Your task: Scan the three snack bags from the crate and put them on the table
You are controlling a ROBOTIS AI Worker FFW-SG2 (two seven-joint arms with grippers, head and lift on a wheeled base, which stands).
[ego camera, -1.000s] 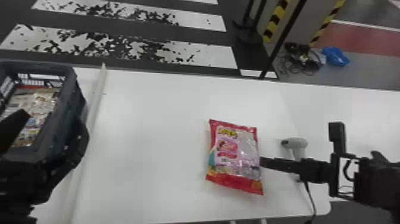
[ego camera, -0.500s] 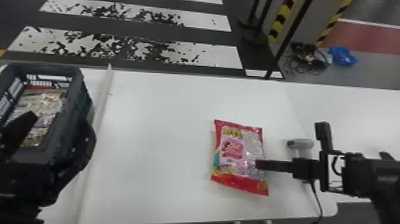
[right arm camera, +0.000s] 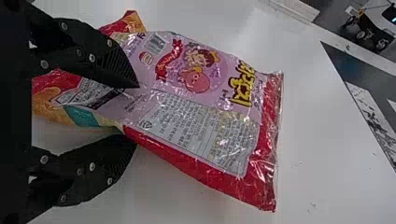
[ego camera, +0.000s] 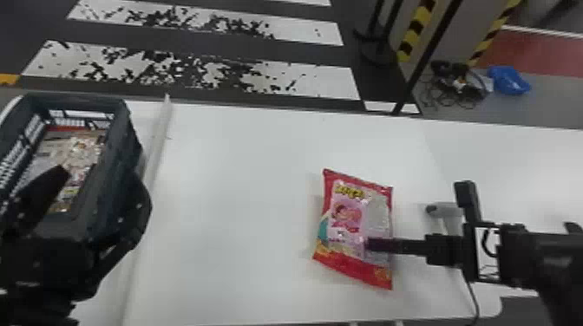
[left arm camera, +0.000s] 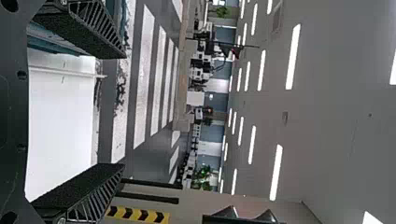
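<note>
Snack bag (ego camera: 347, 216) is lying flat on your white table (ego camera: 243, 195), right of centre in the head view and slightly askew. You have its red ends toward the top and bottom of that frame, with a pink printed panel between them; in the right wrist view a barcode (right arm camera: 157, 43) shows on the face turned up to you.

Your right pincer (ego camera: 368, 245) comes in from the right side of the head view, its tip over the bag's lower right part. Its fingers stand apart, as you can see in the right wrist view: one is over the printed face, the other just beside the red long edge. You can't tell whether either one is touching the bag.

Your left pincer (ego camera: 99, 171) is at the lower left of the head view, over the dark crate (ego camera: 82, 103). Its fingers are apart too, with nothing between them. Inside the crate you have mixed, mostly pale printed packets (ego camera: 78, 151).

Near the right pincer, at the right of the head view, you have a grey handheld scanner (ego camera: 444, 210) on the table. A pale strip (ego camera: 157, 151) runs down the table between crate and bag.
</note>
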